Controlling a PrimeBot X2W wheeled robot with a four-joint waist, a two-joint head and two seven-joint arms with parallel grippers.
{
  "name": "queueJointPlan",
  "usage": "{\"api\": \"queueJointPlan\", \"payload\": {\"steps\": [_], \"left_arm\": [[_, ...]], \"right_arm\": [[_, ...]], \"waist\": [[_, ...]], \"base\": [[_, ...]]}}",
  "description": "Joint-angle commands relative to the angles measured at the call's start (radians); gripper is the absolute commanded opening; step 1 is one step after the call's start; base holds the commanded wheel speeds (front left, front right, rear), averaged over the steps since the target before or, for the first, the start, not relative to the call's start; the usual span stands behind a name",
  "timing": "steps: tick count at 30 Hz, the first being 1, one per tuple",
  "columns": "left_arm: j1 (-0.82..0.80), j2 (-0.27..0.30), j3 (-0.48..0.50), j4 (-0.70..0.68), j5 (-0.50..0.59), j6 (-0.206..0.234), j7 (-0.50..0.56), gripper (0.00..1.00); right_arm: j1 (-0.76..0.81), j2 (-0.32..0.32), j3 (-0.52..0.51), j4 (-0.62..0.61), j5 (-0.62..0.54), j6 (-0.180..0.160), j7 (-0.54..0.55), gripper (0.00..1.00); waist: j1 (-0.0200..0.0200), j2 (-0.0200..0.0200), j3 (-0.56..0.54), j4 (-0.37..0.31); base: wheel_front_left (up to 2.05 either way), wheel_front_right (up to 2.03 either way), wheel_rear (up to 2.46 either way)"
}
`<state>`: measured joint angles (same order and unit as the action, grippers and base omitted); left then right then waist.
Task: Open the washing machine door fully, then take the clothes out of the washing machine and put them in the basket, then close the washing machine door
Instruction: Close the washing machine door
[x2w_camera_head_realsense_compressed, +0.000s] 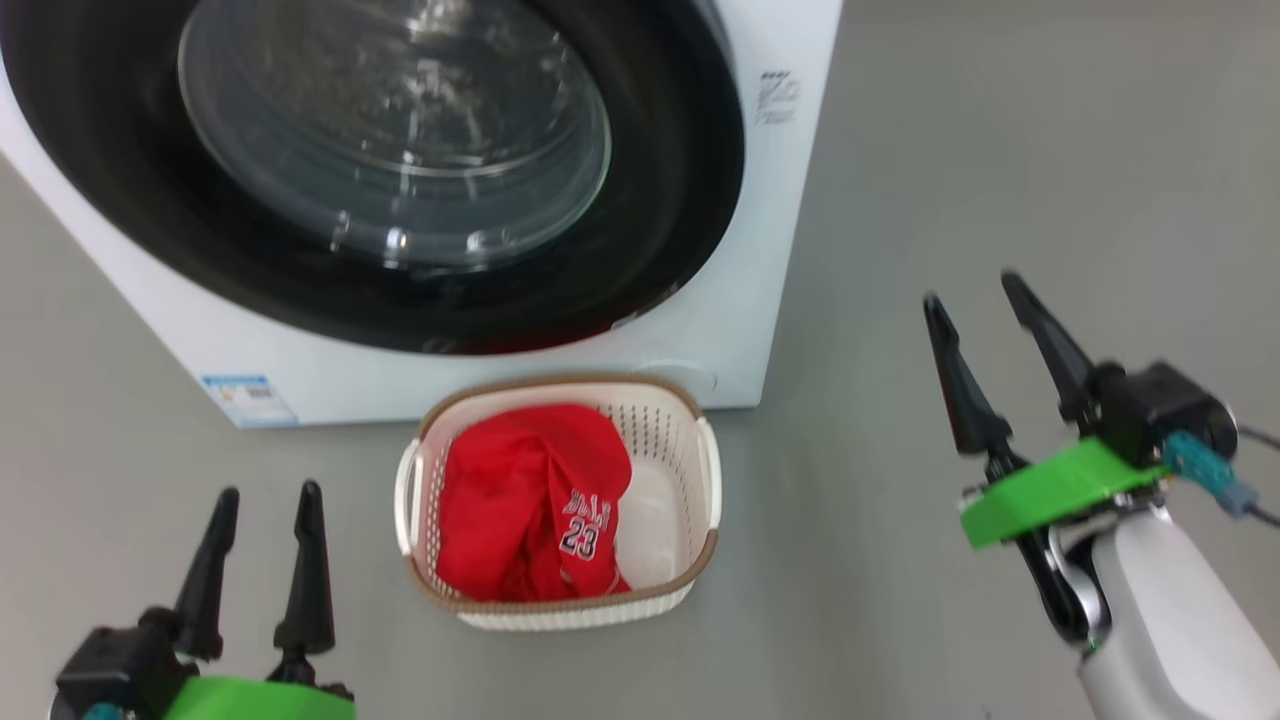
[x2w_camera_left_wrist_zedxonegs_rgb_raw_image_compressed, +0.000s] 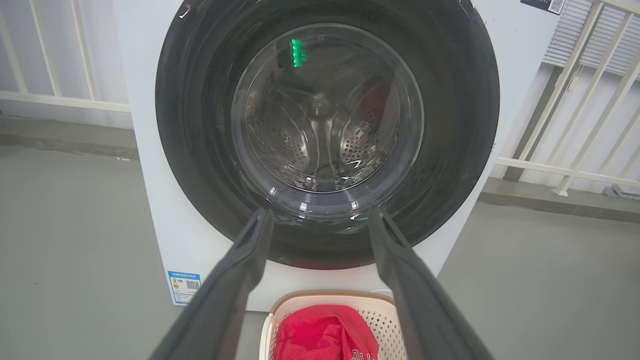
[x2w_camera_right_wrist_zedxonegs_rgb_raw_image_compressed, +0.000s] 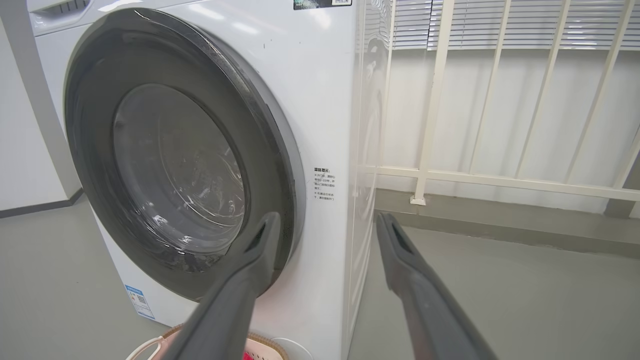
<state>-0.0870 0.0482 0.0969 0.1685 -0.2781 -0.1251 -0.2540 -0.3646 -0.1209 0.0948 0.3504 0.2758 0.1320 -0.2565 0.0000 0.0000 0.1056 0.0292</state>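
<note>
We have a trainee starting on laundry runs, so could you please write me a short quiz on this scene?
1. True or false: the washing machine door is shut.
2. Where do the clothes lie? A: in the drum. B: in the basket. C: on the floor.
3. Fill in: the left gripper and the right gripper both stand ____, holding nothing.
Key: 1 true; 2 B; 3 open.

A smooth grey floor (x2w_camera_head_realsense_compressed: 1000, 150) runs back to a low grey kerb (x2w_camera_right_wrist_zedxonegs_rgb_raw_image_compressed: 500, 225). On the kerb stands a cream-white railing (x2w_camera_right_wrist_zedxonegs_rgb_raw_image_compressed: 431, 110) of upright bars, and behind its upper part hang pale slatted blinds (x2w_camera_right_wrist_zedxonegs_rgb_raw_image_compressed: 500, 25).
</note>
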Motion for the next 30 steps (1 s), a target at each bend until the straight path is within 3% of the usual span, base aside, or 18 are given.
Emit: {"api": "queueJointPlan", "payload": {"steps": [1,17,30], "left_arm": [[0.005,0.014,0.036,-0.016,0.01,-0.006,-0.008,1.0],[0.076,0.028,0.051,-0.006,0.015,-0.006,-0.008,1.0],[0.103,0.026,0.05,-0.011,0.015,-0.006,-0.008,1.0]], "right_arm": [[0.019,0.001,0.006,-0.036,-0.017,-0.001,-0.005,1.0],[0.177,0.015,-0.056,-0.129,-0.01,-0.001,-0.005,1.0],[0.272,0.024,-0.105,-0.165,-0.022,-0.001,-0.005,1.0]], "waist": [[0.0,0.0,-0.052,-0.034],[0.0,0.0,-0.12,-0.072],[0.0,0.0,-0.154,-0.057]], "base": [[0.0,0.0,0.0],[0.0,0.0,0.0],[0.0,0.0,0.0]]}}
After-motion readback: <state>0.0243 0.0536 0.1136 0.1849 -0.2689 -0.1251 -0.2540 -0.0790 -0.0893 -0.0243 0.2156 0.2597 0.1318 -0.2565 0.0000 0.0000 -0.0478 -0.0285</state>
